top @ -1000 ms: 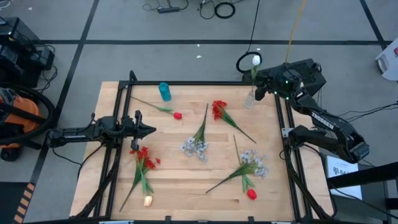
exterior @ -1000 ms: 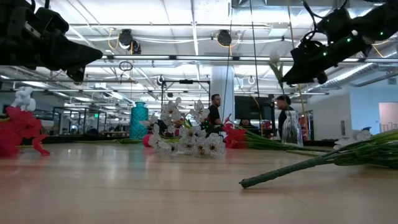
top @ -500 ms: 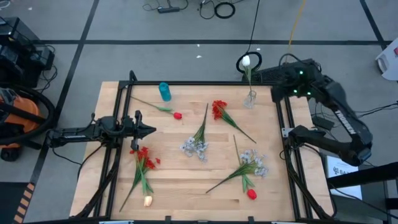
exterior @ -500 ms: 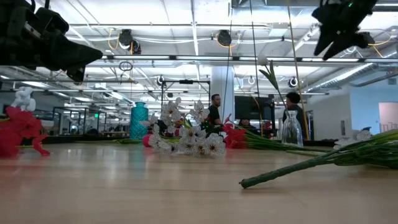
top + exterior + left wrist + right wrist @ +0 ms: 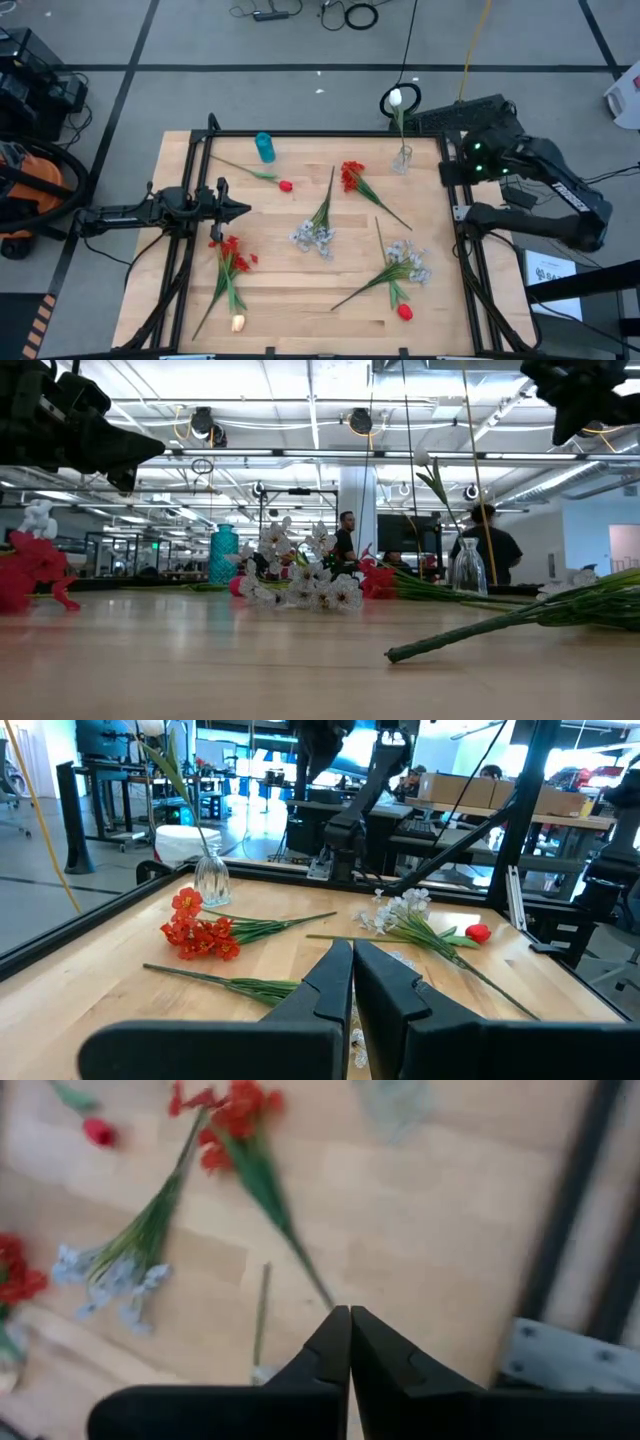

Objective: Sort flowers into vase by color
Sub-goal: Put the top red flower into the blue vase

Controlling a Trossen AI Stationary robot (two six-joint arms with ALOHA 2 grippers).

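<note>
While both arms hang clear of the flowers, the right end effector (image 5: 349,1342) has its fingers pressed together with nothing between them, raised above the right edge of the wooden worktop (image 5: 300,290). The left end effector (image 5: 352,982) is likewise closed and empty, hovering over the left side of the worktop.

A clear glass vase (image 5: 402,159) stands near the far right corner and holds one white tulip (image 5: 396,98) on an upright green stem. A teal vase (image 5: 264,147) stands near the far left; nothing shows in it.

The other flowers lie loose on the wood. A red tulip (image 5: 285,185) lies just inward of the teal vase. A red clustered bloom (image 5: 351,177) lies beside the glass vase, its stem running toward the right. A pale bluish-white spray (image 5: 314,236) lies at the centre, and a second spray (image 5: 409,260) lies to its right, with another red tulip (image 5: 404,312) near the front edge. A second red cluster (image 5: 230,251) lies at the left, and a cream tulip (image 5: 238,322) lies near the front left.

In the low view a person (image 5: 491,547) stands in the room behind the glass vase.
</note>
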